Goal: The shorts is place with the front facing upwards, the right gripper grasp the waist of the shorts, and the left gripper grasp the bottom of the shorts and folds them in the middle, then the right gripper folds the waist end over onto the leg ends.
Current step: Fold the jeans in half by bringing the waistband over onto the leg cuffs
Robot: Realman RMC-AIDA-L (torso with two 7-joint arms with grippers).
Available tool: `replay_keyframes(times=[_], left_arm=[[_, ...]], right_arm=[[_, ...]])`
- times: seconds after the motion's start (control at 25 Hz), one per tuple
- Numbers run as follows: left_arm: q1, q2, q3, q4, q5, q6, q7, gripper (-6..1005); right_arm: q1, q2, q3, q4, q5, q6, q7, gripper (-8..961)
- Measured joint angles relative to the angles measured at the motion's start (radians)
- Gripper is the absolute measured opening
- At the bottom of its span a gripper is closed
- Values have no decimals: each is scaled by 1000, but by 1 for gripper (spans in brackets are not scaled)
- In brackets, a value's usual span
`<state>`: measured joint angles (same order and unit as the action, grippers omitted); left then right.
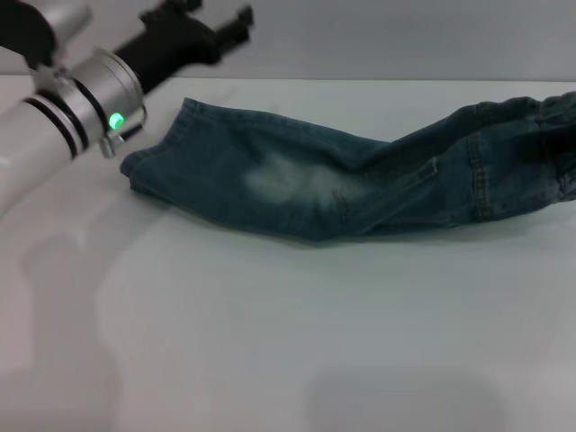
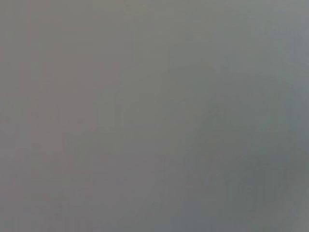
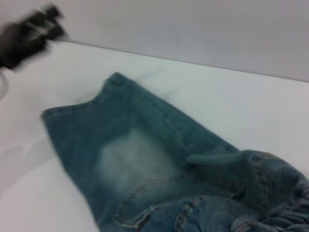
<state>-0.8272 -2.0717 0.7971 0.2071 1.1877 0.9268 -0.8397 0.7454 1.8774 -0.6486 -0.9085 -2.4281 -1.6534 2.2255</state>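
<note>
From my head camera, the shorts (image 1: pixel 351 184) lay stretched across the white table (image 1: pixel 270 342), folded lengthwise so one leg covered the other, a pale faded oval facing up on the thigh. The leg ends (image 1: pixel 153 157) sat toward my left, stacked and flat on the surface, while the gathered waist (image 1: pixel 540 121) ran off toward my right edge of the view and looked lifted off the table. My left gripper (image 1: pixel 211 31) hung above the far side of the table, up past the leg ends and apart from them, its black fingers spread wide with nothing between them; the green light glowed on the silver wrist behind it. My right gripper did not show in this view — only a dark patch at the waist, too little for me to tell what it was. My left wrist camera gave me a plain grey field and nothing I could name. From my right wrist camera, the shorts filled the near part of the picture, the ruffled waist closest, the hemmed cuffs farther off on the table, and my left gripper hovered beyond them, clear of the denim. My own right fingers were not in that picture, so I could not tell their state.
</note>
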Motion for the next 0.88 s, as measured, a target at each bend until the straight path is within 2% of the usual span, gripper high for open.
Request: replay_keyframes(times=[0.28,0.64,0.88], left_arm=[[1,-7,160,-47,-5,-23,1,826],[-3,-7,179,-117,-3,-12,0,826],[-31,-7,210,-177,0,8,0,826]], right_arm=[[37,-4,-1,-59,0,-100,29,75],[87,-12,-4,-84,0,-157,45,75],[126,-14,-12,-81,0,-163,49,74]])
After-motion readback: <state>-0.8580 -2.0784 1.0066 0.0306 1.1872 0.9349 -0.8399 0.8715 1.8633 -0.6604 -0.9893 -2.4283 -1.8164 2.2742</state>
